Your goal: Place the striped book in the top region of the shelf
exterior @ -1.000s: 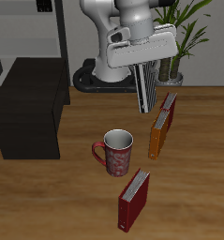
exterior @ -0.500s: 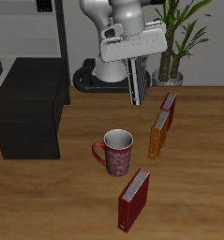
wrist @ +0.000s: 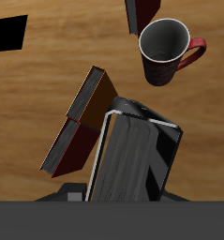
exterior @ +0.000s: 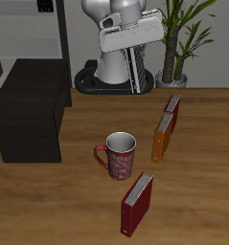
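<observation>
The pincer (exterior: pixel 135 69) is gripping the striped book (exterior: pixel 134 71) (hanging upright) high above the counter (exterior: pixel 202 182), well apart from the shelf (exterior: pixel 30 110)

Simulated study or home-office setting: wood-grain surface (exterior: pixel 197 163) carrying several books, among them a dark red book (exterior: pixel 136 203) and an orange book (exterior: pixel 162 137), plus a patterned red mug (exterior: pixel 119 154). Furnishings: low near-black shelf (exterior: pixel 28 110) at one side, thin grey-framed rack (exterior: pixel 60 36) behind it, potted palm (exterior: pixel 181 40) at the back.
</observation>
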